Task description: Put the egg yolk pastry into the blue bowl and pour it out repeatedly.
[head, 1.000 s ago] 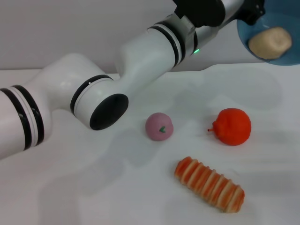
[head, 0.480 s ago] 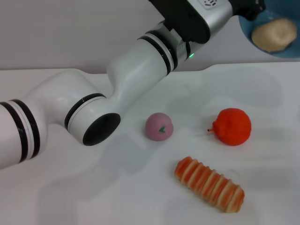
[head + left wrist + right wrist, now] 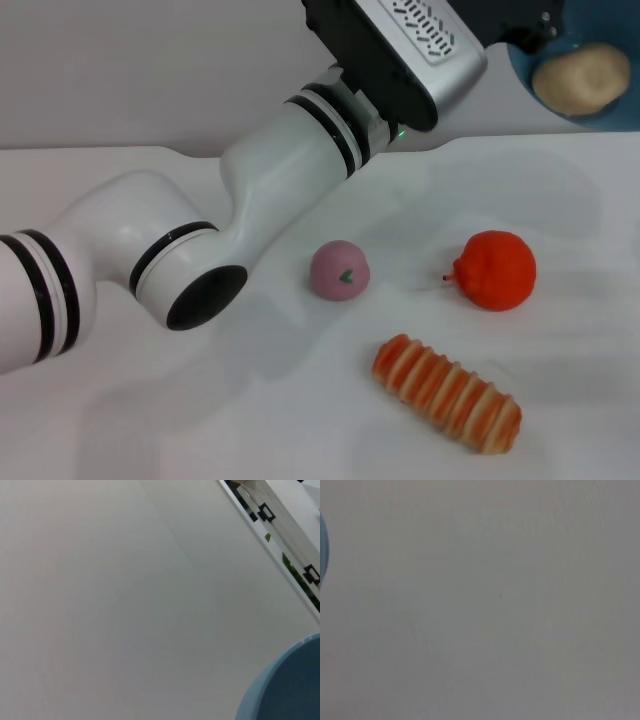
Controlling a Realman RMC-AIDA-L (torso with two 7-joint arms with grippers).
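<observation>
The left arm (image 3: 200,250) reaches up across the table (image 3: 150,420) to the left hand (image 3: 520,25), whose fingers are together. Just beside the hand, the tilted blue bowl (image 3: 610,100) holds the egg yolk pastry (image 3: 580,78).

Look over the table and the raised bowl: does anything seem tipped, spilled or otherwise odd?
Only the blue bowl stands out: it is lifted off the table at the left arm's end, tilted so its opening faces the camera, with the egg yolk pastry inside. Nothing has spilled. The pink bun, orange fruit and striped bread lie undisturbed.
</observation>
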